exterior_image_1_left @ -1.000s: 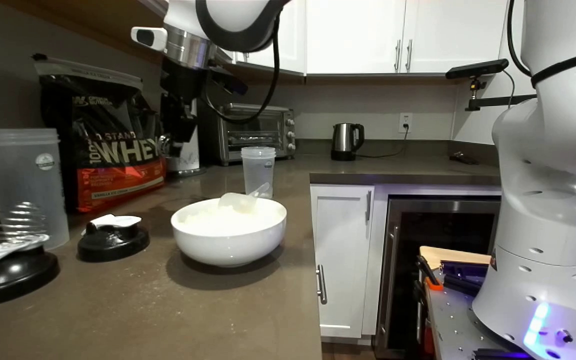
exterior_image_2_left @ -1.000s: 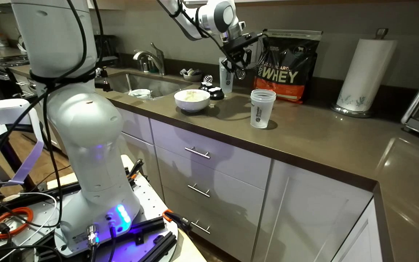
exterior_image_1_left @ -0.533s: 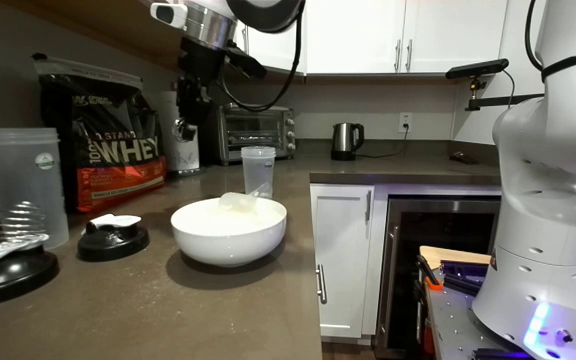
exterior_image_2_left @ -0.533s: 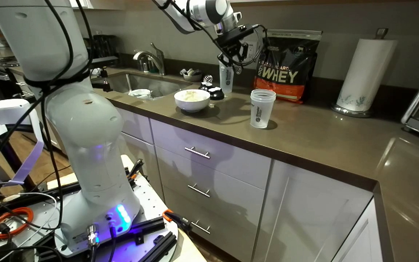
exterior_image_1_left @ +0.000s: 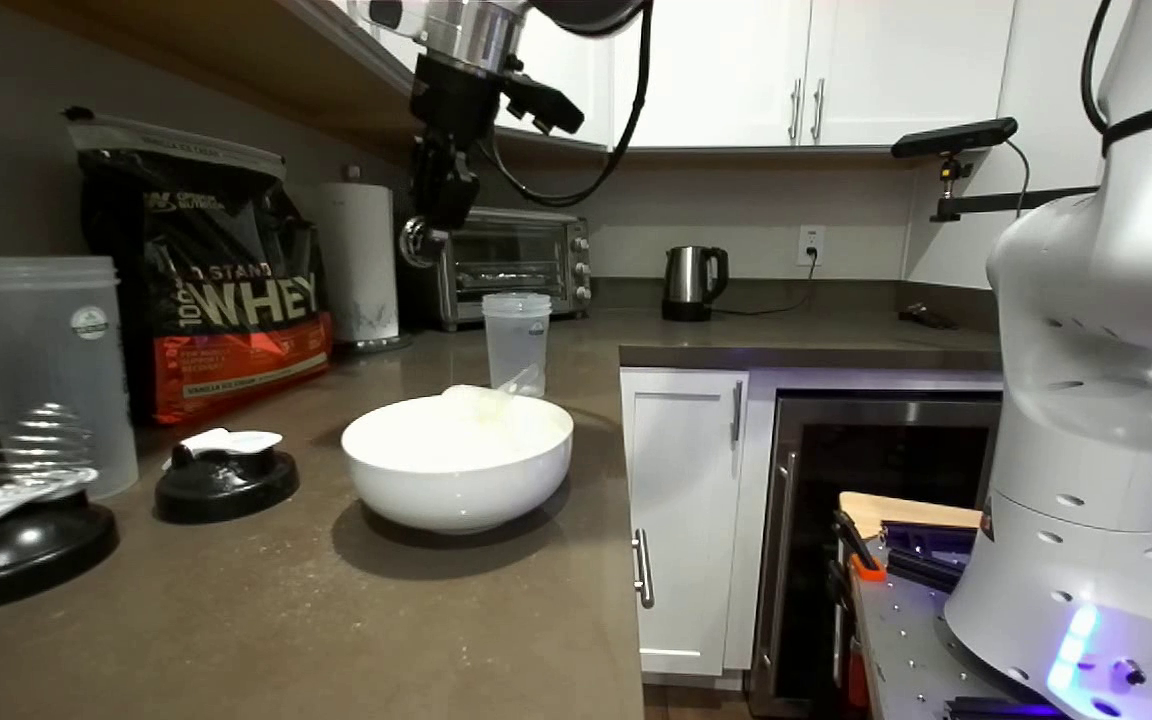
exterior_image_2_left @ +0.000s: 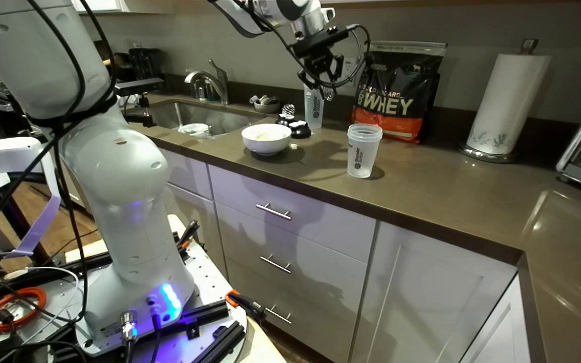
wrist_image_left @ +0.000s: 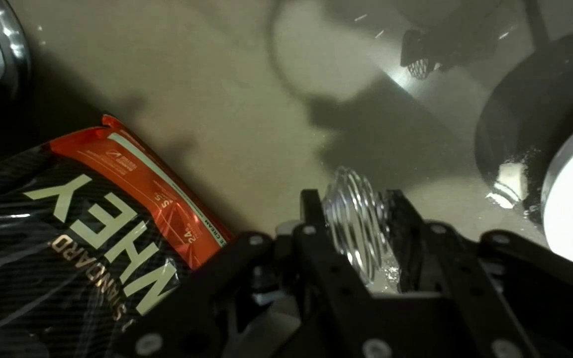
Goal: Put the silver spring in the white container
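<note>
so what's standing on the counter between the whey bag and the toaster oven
The paper towels stand between the bag and the toaster oven; both exterior views show that.

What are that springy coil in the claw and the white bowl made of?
The silver spring looks like shiny metal wire: bright glints run along its thin loops. The white bowl seems glazed ceramic, going by its smooth, glossy wall; plastic is possible.
</note>
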### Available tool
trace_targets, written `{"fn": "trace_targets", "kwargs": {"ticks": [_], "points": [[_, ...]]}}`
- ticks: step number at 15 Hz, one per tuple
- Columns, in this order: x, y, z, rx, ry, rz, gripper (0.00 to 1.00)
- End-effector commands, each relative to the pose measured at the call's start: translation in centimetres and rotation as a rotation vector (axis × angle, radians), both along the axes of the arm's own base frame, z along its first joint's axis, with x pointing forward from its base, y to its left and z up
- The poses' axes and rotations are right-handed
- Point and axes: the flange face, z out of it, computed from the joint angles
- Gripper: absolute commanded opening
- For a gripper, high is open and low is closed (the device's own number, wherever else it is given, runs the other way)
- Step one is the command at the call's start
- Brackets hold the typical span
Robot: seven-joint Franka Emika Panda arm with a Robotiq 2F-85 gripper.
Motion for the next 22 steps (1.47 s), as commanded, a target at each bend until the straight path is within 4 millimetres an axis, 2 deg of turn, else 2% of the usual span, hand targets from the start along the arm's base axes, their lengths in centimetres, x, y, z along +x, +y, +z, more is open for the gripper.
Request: {"fn": "trace_targets", "kwargs": {"ticks": [1,7,13,22], "points": [[-2.5,-1.8,1.2,-0.021,-0.006,-0.059,0.36],[-3.6,-5.7,1.1,-0.003,0.006,-0.144,0.37],[-3.3,-9.2,0.1,0.012,0.021,-0.220,0.36],[-2.0,-11.9,-1.9,0.025,0.049,-0.301,0.34]]}}
